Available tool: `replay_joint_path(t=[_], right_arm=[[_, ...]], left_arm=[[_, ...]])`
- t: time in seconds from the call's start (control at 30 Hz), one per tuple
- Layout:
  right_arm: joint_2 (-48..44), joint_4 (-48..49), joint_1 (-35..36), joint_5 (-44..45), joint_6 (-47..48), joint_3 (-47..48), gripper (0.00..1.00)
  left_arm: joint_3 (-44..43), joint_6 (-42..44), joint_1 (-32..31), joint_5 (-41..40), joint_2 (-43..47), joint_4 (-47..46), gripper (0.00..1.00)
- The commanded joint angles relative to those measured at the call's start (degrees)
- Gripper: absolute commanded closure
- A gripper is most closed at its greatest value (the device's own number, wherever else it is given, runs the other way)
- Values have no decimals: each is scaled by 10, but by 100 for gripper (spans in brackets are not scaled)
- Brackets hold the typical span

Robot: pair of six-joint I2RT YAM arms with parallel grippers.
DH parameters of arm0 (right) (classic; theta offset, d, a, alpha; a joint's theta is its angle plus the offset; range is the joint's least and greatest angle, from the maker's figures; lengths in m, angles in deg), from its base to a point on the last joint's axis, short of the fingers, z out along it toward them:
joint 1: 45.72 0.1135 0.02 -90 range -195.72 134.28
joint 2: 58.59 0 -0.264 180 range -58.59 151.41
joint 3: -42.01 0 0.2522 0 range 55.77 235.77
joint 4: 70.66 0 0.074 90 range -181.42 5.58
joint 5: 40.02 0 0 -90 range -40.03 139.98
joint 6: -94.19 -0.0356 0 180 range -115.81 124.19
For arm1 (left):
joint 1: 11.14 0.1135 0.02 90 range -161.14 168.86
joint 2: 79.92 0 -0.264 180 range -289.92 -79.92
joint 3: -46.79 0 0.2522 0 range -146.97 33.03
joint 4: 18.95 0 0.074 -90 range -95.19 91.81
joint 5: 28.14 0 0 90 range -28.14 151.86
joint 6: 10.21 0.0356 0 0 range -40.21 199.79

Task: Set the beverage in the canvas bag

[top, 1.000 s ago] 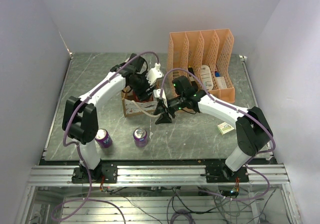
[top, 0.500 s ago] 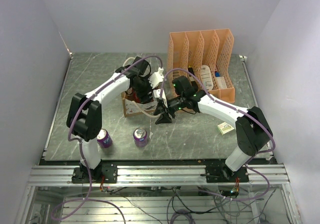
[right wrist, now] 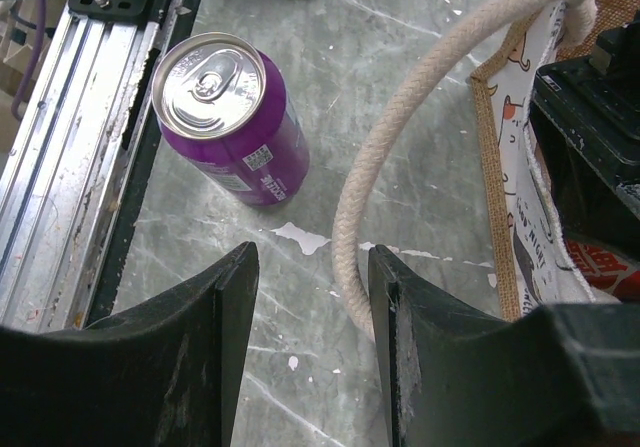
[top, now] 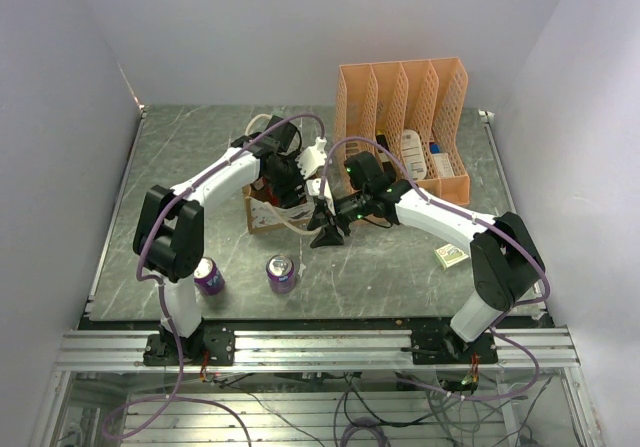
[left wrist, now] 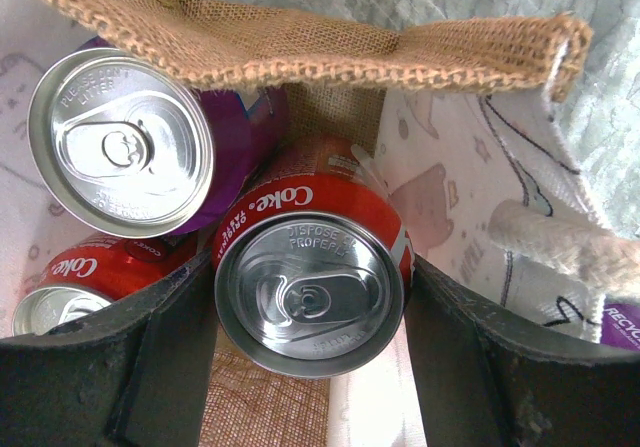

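Note:
The canvas bag [top: 266, 213] stands mid-table with my left gripper [top: 284, 187] reaching down into it. In the left wrist view a red Coke can [left wrist: 310, 297] sits upright between my left gripper's [left wrist: 308, 312] fingers, both touching its sides. Beside it in the bag [left wrist: 300, 42] are a purple can [left wrist: 120, 142] and another red can [left wrist: 70, 287]. My right gripper [right wrist: 312, 267] hovers open just right of the bag [right wrist: 520, 197]. The cream rope handle [right wrist: 400, 167] runs between its fingers, against the right one. Two purple cans [top: 208, 276] [top: 281, 272] stand on the table in front.
An orange file organizer [top: 405, 127] holding several items stands at the back right. A small yellow box [top: 451, 256] lies near the right arm. The aluminium rail [right wrist: 70, 147] runs along the near table edge, close to the purple can [right wrist: 230, 117].
My left arm has brought its gripper slightly lower in the bag, then held still. The right gripper has stayed by the handle.

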Motion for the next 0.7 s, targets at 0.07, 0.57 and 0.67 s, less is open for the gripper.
replay_joint_path(t=[0.07,0.57,0.67], right_arm=[[10,-12,2,-1,8,1,53],[8,-15,1,-3,15,0,53],[8,-16,1,-3,16,1,53]], left_arm=[[-6,-8,-8,12,32,-38,55],[-16,-13,-16,4,33,-29,37],[-16,-15,-16,4,35,-29,34]])
